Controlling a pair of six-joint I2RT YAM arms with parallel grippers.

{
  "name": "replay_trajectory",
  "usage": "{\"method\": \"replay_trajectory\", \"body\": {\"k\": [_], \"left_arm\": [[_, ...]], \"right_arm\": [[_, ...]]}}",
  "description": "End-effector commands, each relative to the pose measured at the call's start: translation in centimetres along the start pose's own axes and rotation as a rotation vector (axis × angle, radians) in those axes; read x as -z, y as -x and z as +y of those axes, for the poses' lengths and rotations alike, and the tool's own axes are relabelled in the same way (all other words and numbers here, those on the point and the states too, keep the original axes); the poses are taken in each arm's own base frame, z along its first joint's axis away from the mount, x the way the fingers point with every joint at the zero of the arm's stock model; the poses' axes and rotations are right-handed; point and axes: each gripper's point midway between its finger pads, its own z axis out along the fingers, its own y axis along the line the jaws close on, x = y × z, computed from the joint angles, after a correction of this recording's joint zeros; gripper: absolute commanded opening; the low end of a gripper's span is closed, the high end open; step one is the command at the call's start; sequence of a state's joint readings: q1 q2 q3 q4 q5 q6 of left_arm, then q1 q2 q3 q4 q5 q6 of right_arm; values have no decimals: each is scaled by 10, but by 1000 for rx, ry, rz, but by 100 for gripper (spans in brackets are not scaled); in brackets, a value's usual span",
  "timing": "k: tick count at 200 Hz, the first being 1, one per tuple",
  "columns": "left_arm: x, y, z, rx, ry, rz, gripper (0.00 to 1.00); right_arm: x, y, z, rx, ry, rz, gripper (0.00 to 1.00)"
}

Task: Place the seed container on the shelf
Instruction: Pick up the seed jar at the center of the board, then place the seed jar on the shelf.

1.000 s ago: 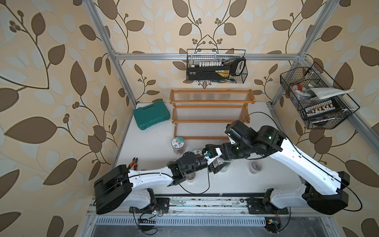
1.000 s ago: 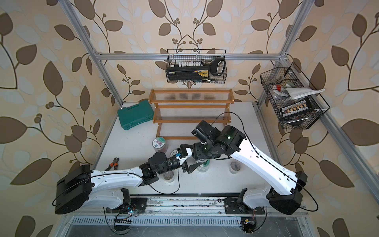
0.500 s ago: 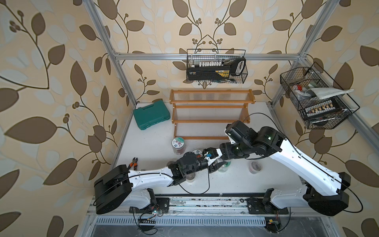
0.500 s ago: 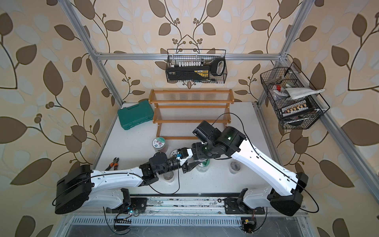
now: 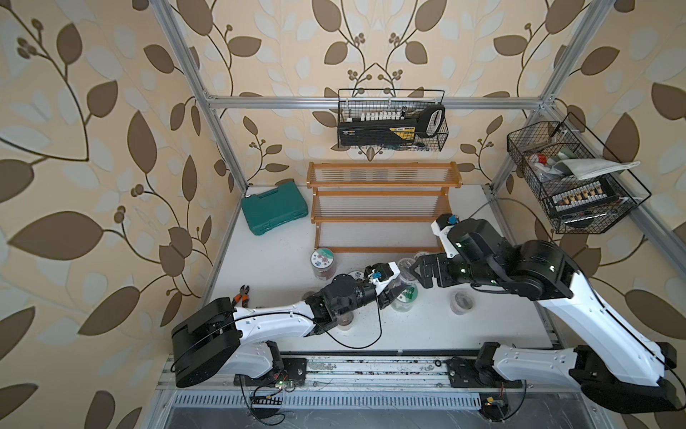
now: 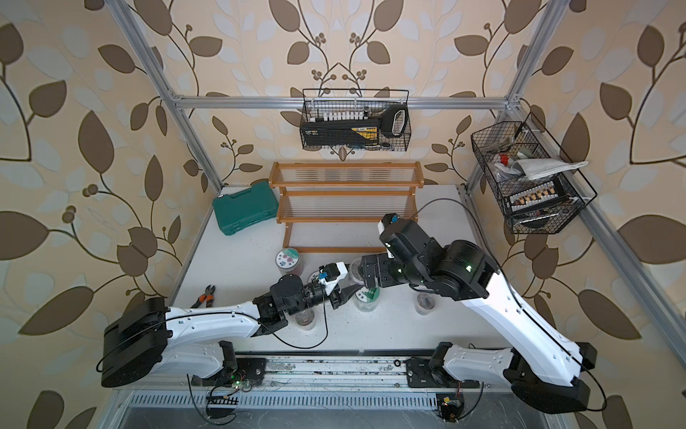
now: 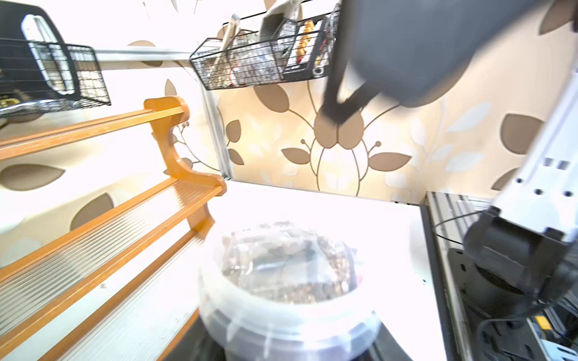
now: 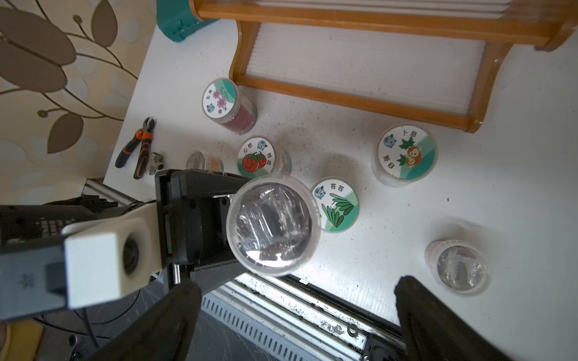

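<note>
Beige wallpaper (image 5: 92, 185) with brown leaf-and-vine motifs covers the rear and side walls. Aluminium posts (image 5: 214, 122) rise at the white worktop's (image 5: 274, 267) rear corners, joined by a crossbar (image 5: 278, 102). A black wire basket (image 5: 442, 130) hangs from it. Light is bright and even.

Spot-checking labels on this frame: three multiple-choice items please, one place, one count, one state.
1. Where is the green case?
A. On the table beside the shelf, on the left arm's side.
B. Under the shelf.
C. On the shelf's top tier.

2. How many tiers has the shelf?
A. Two.
B. Three.
C. Five.

3. What state is the left claw in?
A. Open, empty.
B. Shut on nothing.
C. Shut on a clear-lidded jar, right claw open.

1 A: it lies by the shelf's side panel.
2 B: three ribbed steps show in both top views.
3 C: its jaws flank the jar in the right wrist view.
</note>
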State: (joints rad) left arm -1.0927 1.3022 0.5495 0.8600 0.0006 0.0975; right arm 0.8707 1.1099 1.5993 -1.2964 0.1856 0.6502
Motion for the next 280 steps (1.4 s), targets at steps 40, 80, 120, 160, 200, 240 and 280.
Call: {"method": "replay_trajectory", "body": {"k": [40, 80, 120, 160, 200, 240, 280], "left_arm": [[15, 64, 97, 79, 302, -172, 53], [36, 109, 160, 31, 464, -223, 54], [55, 149, 218, -6, 602, -267, 56], [67, 164, 265, 15, 716, -288, 57], [70, 152, 302, 99, 802, -300, 57], [68, 135, 326, 137, 845, -286, 57], [61, 110, 346, 176, 867, -243, 57]], "right_arm": [[11, 3, -38, -24, -71, -184, 99], [-9, -7, -43, -27, -82, -172, 99], [-28, -14, -40, -25, -76, -130, 99], [-38, -17, -37, -27, -64, -112, 99], [-44, -20, -38, -27, -66, -101, 99], [-46, -22, -41, -28, -69, -90, 99], [-49, -24, -43, -28, -70, -82, 99]]}}
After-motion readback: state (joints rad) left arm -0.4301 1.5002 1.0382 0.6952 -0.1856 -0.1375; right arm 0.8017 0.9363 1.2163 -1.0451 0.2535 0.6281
